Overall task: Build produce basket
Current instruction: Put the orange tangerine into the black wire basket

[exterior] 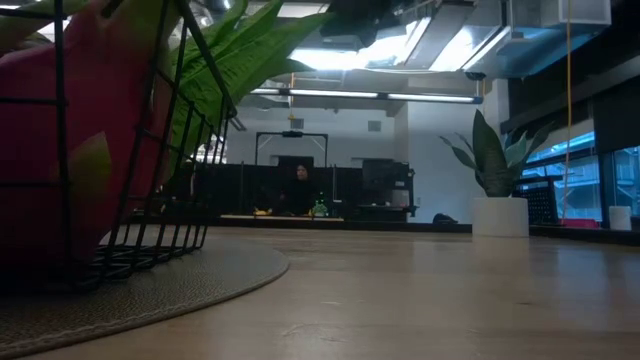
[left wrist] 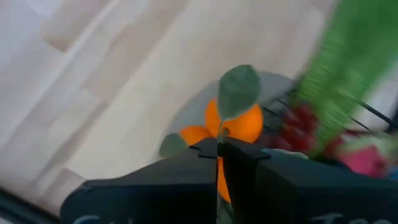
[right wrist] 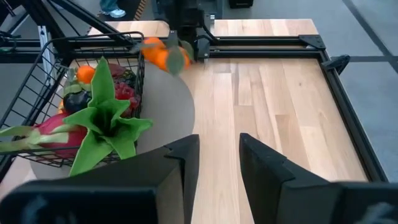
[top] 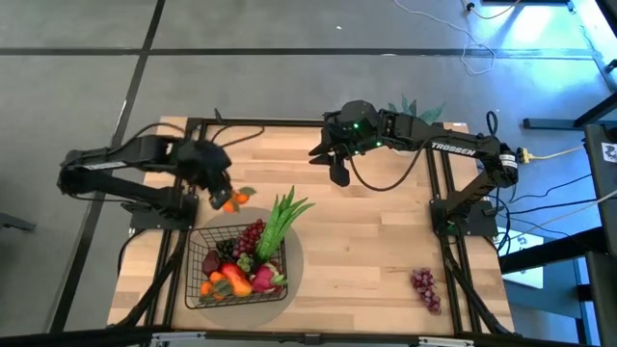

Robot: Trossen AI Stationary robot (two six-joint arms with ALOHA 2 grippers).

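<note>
The black wire basket (top: 200, 277) stands on a round grey mat (top: 294, 253) at the table's near left. It holds a pink dragon fruit (top: 265, 278), a red-orange mango (top: 234, 280), red grapes (top: 251, 234) and long green stalks (top: 285, 217) that lean out over its far right rim. My left gripper (top: 220, 198) is just beyond the basket's far side, shut on a cluster of small oranges with leaves (top: 235, 200). My right gripper (top: 335, 172) is open and empty over the table's far middle. A purple grape bunch (top: 425, 288) lies on the table at the near right. My left gripper pinches the orange cluster between its two fingers at the stem and leaves (left wrist: 219, 138), on the left side of the oranges (left wrist: 244, 122). One leaf (left wrist: 239, 91) stands up past the fingertips. The cluster sits to the right of the fingertips, clear of the table, over the mat's far edge (left wrist: 186, 111).
A spiky green plant in a white pot (exterior: 497, 195) stands beyond the table's far right. Black frame rails (top: 260, 123) run along the table's far and side edges. Bare wood (top: 376, 251) lies between the mat and the purple grapes.
</note>
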